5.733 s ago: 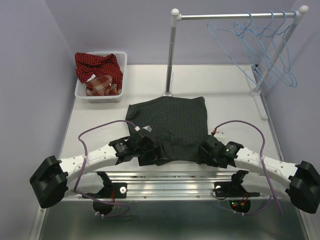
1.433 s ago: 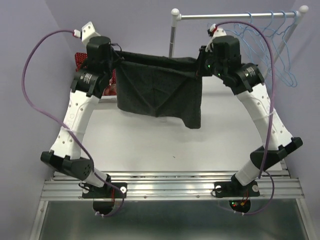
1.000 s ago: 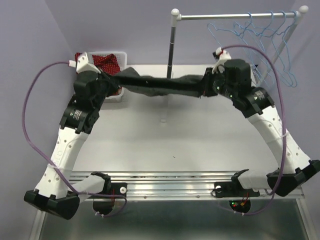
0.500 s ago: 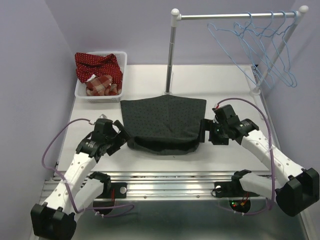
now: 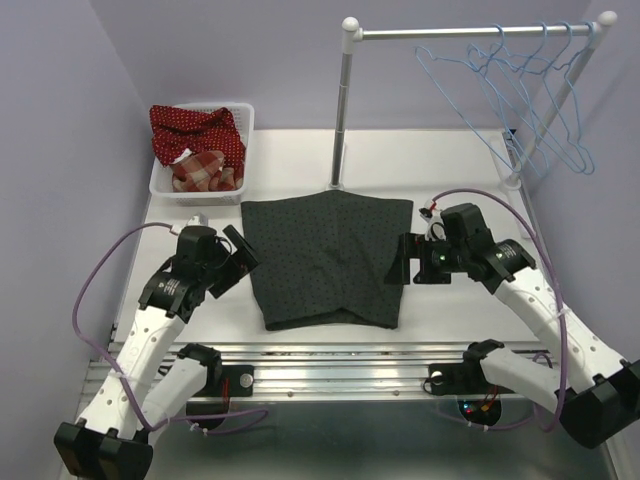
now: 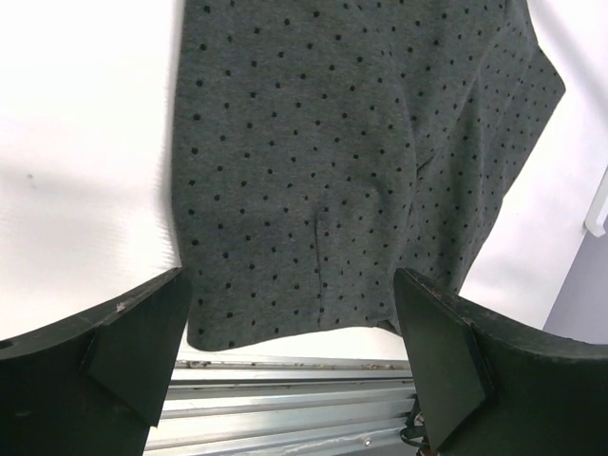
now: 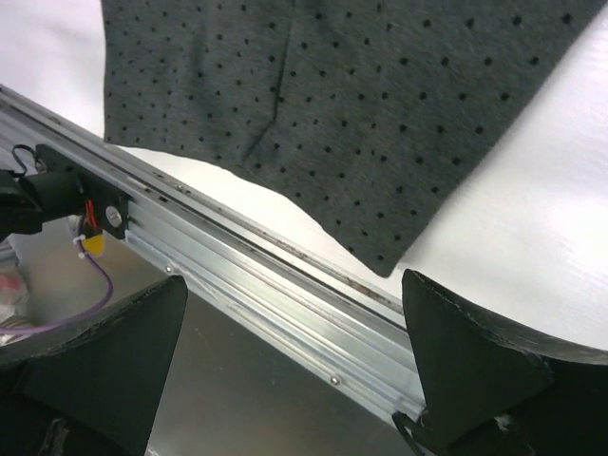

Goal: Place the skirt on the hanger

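The skirt, dark grey with small dots, lies spread flat on the white table between my two arms. My left gripper stands open just off its left edge, holding nothing. My right gripper is open at the skirt's right edge, also holding nothing. In the left wrist view the skirt fills the space beyond the open gripper. The right wrist view shows the skirt's near corner beyond its open gripper. Several light-blue wire hangers hang on the rail at the back right.
A white basket at the back left holds a red dotted garment and a plaid cloth. The rail's upright pole stands right behind the skirt. An aluminium rail runs along the table's near edge.
A second ago both grippers held the skirt stretched in the air at the back. They brought it down to the table, let go and opened; the skirt now lies flat.
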Robot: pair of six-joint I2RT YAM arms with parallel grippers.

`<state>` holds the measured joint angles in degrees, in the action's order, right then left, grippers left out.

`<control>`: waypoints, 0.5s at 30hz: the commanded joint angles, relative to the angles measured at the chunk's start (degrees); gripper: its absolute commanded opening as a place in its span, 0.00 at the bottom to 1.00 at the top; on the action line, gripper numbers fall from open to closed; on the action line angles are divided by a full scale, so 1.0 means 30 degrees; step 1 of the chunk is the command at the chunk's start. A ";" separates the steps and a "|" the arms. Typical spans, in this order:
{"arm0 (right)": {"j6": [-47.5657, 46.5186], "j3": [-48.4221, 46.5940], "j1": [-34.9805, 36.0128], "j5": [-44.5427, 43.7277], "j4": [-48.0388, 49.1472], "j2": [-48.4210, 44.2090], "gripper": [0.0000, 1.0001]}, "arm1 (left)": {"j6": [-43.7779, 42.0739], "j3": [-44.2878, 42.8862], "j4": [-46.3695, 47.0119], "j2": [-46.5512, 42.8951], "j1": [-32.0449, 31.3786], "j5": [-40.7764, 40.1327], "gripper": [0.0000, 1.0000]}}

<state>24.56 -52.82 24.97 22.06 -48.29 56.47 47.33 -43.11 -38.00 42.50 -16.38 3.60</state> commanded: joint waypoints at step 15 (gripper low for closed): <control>0.1013 0.1287 -0.0062 -0.3210 1.1000 0.9797 1.00 | -0.1070 0.1393 1.0469 1.1961 -0.0780 0.1148 0.99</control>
<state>25.67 -48.14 24.97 21.34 -21.67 83.77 46.22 -36.40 -10.79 74.52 -18.65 8.84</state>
